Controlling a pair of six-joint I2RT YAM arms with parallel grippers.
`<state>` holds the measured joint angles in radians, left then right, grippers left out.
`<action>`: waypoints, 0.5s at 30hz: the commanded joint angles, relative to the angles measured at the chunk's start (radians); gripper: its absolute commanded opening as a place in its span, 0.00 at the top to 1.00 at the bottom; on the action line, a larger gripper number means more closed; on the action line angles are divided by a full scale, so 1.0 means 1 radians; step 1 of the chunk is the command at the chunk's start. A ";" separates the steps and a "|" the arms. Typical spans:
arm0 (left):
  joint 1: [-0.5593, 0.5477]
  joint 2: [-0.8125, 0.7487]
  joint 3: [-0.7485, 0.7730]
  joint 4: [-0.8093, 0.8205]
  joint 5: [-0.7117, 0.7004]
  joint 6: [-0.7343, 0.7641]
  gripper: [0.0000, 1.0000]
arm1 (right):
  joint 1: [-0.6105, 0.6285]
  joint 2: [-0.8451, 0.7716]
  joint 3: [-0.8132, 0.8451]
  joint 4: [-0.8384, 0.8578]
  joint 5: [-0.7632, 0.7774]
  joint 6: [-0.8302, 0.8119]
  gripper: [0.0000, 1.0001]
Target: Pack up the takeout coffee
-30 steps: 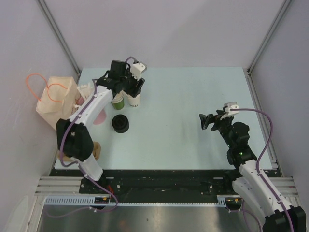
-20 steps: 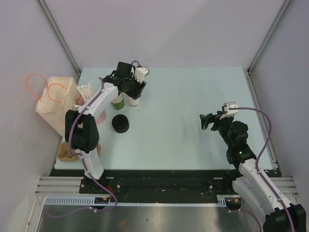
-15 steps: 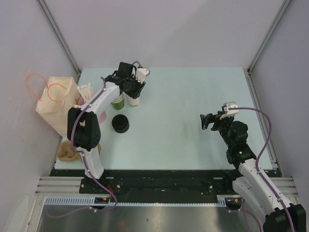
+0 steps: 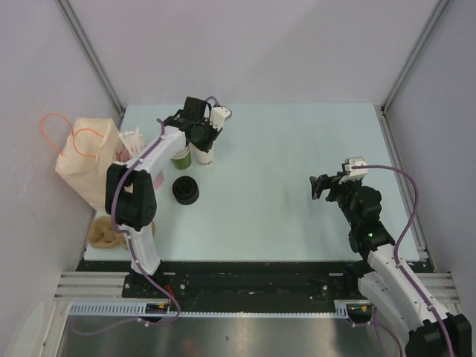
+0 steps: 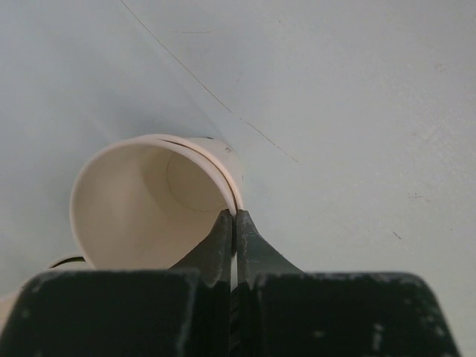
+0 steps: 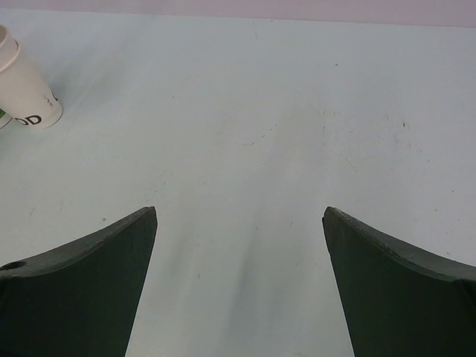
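progress: early, nothing packed, as I judged it; round black plastic lids (image 4: 185, 190) lay on the table, off the cups; beige paper bag with orange handles (image 4: 83, 156) sat at left
right gripper (image 6: 239, 212): near right, hovering, jaws wide, empty
cups: green-sided paper cup (image 4: 181, 158) and white-sided paper cup (image 5: 149, 208) upright, side by side, far left
left gripper (image 5: 233, 217): arm stretched far, pinched onto white-sided paper cup rim

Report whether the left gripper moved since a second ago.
Yes. Against the black round plastic lids, which stayed put, the left gripper shifted slightly down in the top view and pinched shut on the rim of the white-sided paper cup.
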<state>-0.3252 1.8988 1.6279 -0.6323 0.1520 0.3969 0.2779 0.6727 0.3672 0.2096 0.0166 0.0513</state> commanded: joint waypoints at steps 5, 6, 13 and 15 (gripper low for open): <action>-0.008 -0.110 0.027 -0.001 0.014 0.046 1.00 | 0.010 -0.005 0.042 0.031 0.000 0.028 0.00; -0.009 -0.115 0.029 -0.003 0.017 0.051 1.00 | 0.012 0.025 0.058 0.045 0.006 0.097 0.01; -0.021 -0.118 0.021 -0.006 0.021 0.063 1.00 | 0.168 0.482 0.287 0.189 0.016 0.485 0.07; -0.026 -0.116 0.010 -0.006 0.018 0.072 1.00 | 0.213 0.620 0.370 0.255 -0.038 0.569 0.10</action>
<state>-0.3336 1.8187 1.6279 -0.6392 0.1524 0.4274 0.4023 1.0554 0.5781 0.3004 0.0338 0.3729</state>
